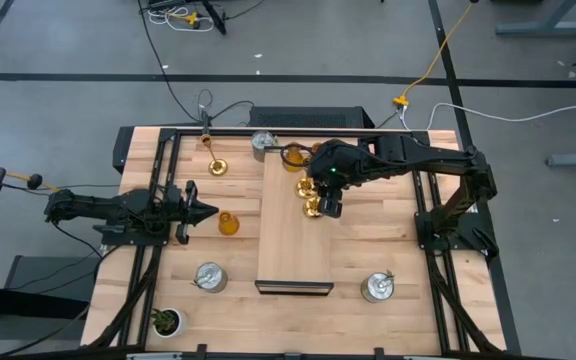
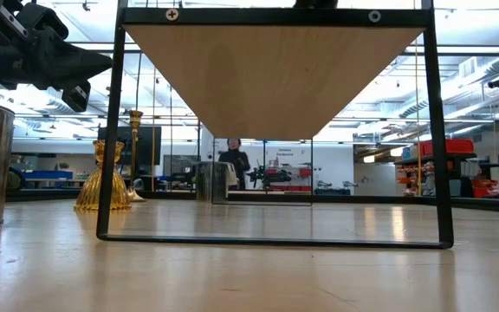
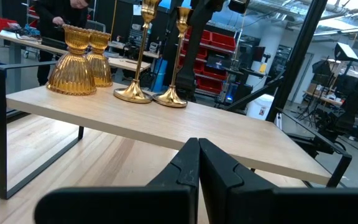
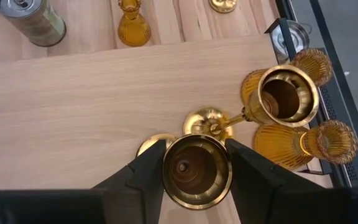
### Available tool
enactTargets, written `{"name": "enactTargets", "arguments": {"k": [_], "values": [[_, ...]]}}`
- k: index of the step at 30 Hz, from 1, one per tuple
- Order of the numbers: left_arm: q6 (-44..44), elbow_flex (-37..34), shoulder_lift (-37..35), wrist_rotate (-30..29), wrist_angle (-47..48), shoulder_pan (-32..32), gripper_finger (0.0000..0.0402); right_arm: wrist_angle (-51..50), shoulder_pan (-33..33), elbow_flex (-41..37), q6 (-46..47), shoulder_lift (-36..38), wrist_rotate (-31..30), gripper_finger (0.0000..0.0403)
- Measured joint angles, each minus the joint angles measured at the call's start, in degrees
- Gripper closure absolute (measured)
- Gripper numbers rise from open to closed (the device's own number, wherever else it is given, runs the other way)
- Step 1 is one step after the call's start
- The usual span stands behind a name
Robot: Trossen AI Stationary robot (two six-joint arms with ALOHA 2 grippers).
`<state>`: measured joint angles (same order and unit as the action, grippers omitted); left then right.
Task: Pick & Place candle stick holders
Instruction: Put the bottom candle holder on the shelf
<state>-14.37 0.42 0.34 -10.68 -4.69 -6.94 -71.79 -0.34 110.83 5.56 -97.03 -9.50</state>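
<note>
A raised wooden shelf [image 1: 293,240] stands mid-table. On its far part are two amber bell-shaped candle stick holders [image 4: 291,140] and two gold thin-stemmed ones [image 3: 143,56]. My right gripper [image 4: 196,169] hangs over them, shut on the nearer gold holder [image 4: 196,171]. The other gold holder [image 4: 286,94] stands just beside it. A third amber holder [image 1: 228,222] and another gold one [image 1: 216,165] stand on the table left of the shelf. My left gripper [image 1: 206,210] waits shut and level beside the amber one, touching nothing. Three silver holders [image 1: 209,277] stand on the table. My right gripper pinches the gold holder's cup at its top [image 4: 168,163] between its two fingers [image 4: 143,177], one on each side. The fingers come from above, slanting down from the table's right. The holder stands upright with its round base [image 4: 154,145] on the shelf board.
Silver holders stand at the near left, at the near right [image 1: 376,288] and behind the shelf's far left corner [image 1: 264,143]. A small green plant [image 1: 166,320] sits at the near left corner. The shelf's black frame legs [image 2: 108,147] stand on the table. A person [image 2: 234,165] shows in the room beyond.
</note>
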Motion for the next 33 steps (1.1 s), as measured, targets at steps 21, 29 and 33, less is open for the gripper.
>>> {"name": "enactTargets", "arguments": {"k": [21,29,33], "values": [[0.0,0.0,0.0,0.0,0.0,0.0,0.0392,-0.2,0.0,0.0,-0.1,0.8,0.1,0.0245],[0.0,0.0,0.0,0.0,0.0,0.0,0.0392,-0.2,0.0,0.0,0.0,1.0,0.0,0.0245],[0.0,0.0,0.0,0.0,0.0,0.0,0.0392,-0.1,0.0,0.0,-0.1,1.0,0.0,0.0245]]}}
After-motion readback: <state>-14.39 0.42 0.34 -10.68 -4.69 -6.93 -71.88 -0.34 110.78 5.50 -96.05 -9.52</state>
